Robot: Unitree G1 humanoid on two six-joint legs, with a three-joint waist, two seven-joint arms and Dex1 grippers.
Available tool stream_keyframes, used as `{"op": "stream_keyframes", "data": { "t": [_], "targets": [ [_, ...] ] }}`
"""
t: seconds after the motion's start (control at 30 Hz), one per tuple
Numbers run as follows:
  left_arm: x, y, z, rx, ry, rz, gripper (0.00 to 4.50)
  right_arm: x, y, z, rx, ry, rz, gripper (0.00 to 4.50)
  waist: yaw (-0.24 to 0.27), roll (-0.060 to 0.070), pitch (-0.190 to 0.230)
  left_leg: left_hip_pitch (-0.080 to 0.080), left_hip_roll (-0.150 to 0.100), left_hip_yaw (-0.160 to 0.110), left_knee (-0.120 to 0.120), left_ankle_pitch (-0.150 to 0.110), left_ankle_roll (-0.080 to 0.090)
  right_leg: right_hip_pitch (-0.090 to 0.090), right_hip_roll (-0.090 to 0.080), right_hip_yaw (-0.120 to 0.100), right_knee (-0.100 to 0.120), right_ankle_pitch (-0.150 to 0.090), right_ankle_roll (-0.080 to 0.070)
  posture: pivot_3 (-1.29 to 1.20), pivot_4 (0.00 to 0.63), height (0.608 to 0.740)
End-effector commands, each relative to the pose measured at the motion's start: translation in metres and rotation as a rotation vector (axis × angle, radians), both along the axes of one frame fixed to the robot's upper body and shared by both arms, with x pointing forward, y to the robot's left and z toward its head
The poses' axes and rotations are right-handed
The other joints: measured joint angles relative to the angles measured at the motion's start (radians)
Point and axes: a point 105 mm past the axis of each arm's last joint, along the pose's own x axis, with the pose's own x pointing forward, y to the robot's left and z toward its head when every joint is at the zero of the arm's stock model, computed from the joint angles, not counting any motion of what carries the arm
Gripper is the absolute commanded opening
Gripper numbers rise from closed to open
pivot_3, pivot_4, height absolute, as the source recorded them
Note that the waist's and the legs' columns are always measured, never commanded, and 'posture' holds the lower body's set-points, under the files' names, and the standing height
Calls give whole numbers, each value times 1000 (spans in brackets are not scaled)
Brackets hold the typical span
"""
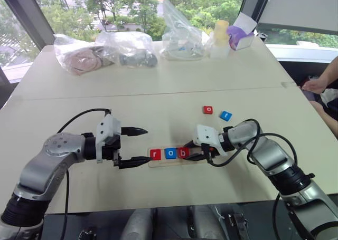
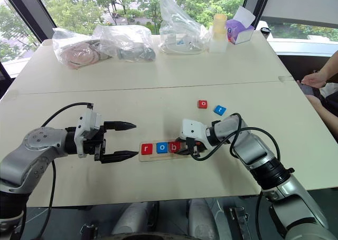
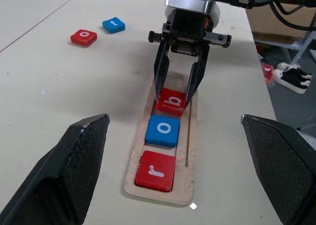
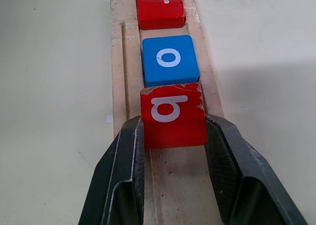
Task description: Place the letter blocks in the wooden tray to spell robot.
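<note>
The wooden tray lies on the table in front of me. In it sit a red r block and a blue o block, side by side. A red b block follows them, tilted slightly in the tray, with my right gripper shut on its two sides. My left gripper hovers open just off the tray's left end, holding nothing. Two loose blocks, a red o and a blue t, lie on the table beyond my right gripper.
Clear plastic bags with items, a pale bottle and a purple box line the table's far side. A person's hand rests at the right edge. A seam crosses the tabletop.
</note>
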Motion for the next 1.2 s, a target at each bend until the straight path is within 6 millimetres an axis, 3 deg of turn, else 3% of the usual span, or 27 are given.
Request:
{"op": "stream_keyframes", "data": {
  "t": [0.03,0.17,0.2,0.37,0.6,0.77,0.93,1.03,1.2],
  "targets": [
    [-4,-4,8,-15,-35,-19,4500,2,7,10,15,-39,32,2218,0,0,0,0,0,0,0,0,0,0,0,0,0,0,0,0,150,740],
    [-4,-4,8,-14,-36,-16,4500,1,8,11,17,-38,38,4175,0,0,0,0,0,0,0,0,0,0,0,0,0,0,0,0,150,740],
    [-4,-4,8,-14,-35,-16,4500,1,8,12,18,-39,38,4432,0,0,0,0,0,0,0,0,0,0,0,0,0,0,0,0,150,740],
    [-4,-4,7,-15,-34,-13,4500,10,8,25,51,-78,7,4432,-1,0,0,0,0,0,0,0,0,0,0,0,0,0,0,0,150,740],
    [-5,-5,8,-19,-32,-16,4500,33,-10,50,103,-156,-129,4432,0,0,0,0,0,0,0,0,0,0,0,0,0,0,0,0,150,740],
    [-5,-5,7,-21,-32,-17,4500,79,-40,61,136,-266,-458,4432,-1,0,0,0,0,0,0,0,0,0,0,0,0,0,0,0,150,740],
    [-5,-6,7,-21,-33,-18,4500,108,-64,63,157,-282,-830,4432,-2,0,0,0,0,0,-2,0,-1,-2,0,1,1,0,0,0,150,740],
    [-5,-7,7,-23,-35,-17,4500,112,-65,61,204,-235,-998,4432,-2,0,0,-1,0,1,-2,1,-1,-4,0,2,2,0,-1,0,150,740],
    [-3,-8,7,-26,-41,-17,4500,110,-60,59,244,-197,-1125,4432,-2,0,0,-2,0,1,-2,1,-2,-5,0,2,2,1,-1,0,150,740]
  ]
}}
